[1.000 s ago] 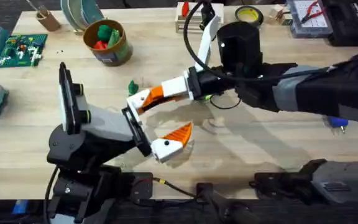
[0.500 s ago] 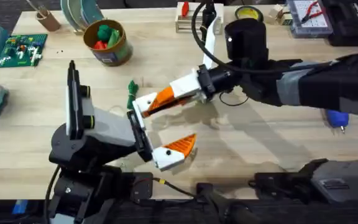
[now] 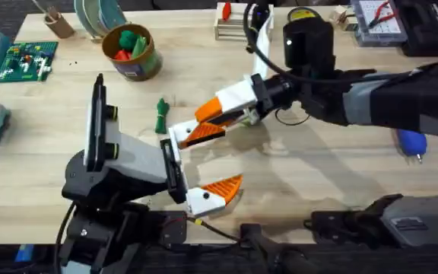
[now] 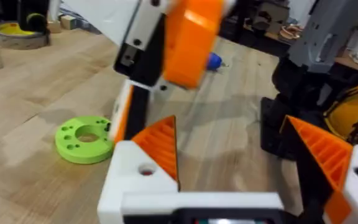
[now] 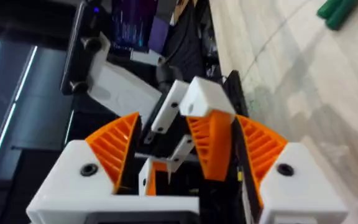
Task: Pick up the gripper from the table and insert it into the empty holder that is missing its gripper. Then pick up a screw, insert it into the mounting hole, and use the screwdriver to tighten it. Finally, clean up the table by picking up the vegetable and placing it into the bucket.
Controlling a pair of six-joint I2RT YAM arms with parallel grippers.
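Honestly, the small orange ribbed plastic wedge (image 5: 211, 149) sits on the white blocky holder (image 5: 207, 99), between the right gripper's (image 5: 188, 134) spread fingers. The left gripper (image 4: 229, 134) gapes too. With no screw in, a nudge on retreat could pop it off.

Table (image 3: 333, 175): light wood, plank seams. Both grippers: white fingers, orange ribbed pads (image 5: 114, 149). Vegetable (image 3: 161, 116): dark green. Bucket (image 3: 141, 59): gold-olive, brown label band. Disc (image 4: 84, 139): bright green. Screwdriver (image 3: 412, 142): blue.
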